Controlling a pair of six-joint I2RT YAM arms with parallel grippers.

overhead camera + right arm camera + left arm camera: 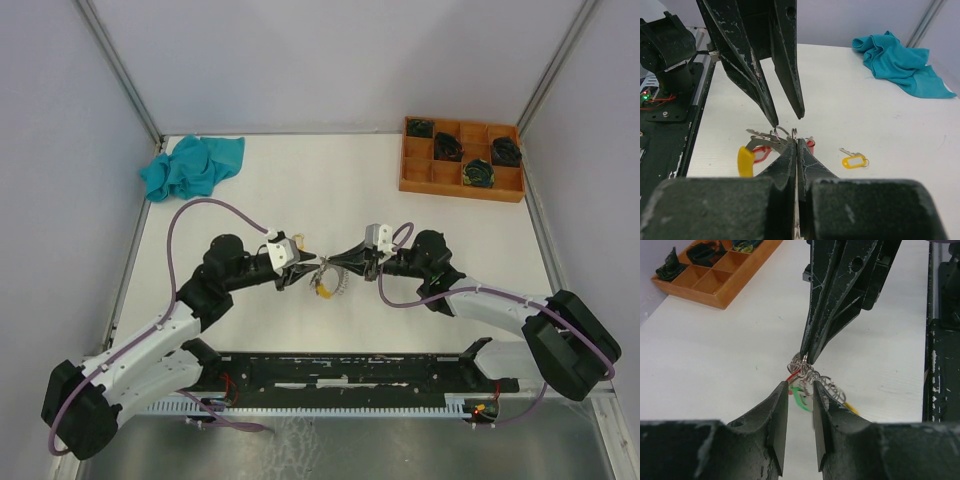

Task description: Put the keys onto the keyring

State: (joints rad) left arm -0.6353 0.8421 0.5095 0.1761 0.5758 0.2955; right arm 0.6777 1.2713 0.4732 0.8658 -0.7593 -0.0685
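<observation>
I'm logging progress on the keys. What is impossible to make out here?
Top view: the keyring is too small to show the red and green tags clearly.
Right wrist: the shut right tool covers part of the keyring, so whether the red-tagged key is threaded is unclear.
Left wrist: the tray is cut off by the top edge.

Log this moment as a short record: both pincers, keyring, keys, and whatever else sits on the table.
left pincer: open, tips just above the keyring
right pincer: shut on the keyring
keyring: between the pincers, long yellow tag attached
yellow-tagged key: loose on the table, apart from the ring
red tag, green tag: at the ring; whether threaded, unclear
cloth: far left corner
wooden tray: far right, holding black coils
</observation>
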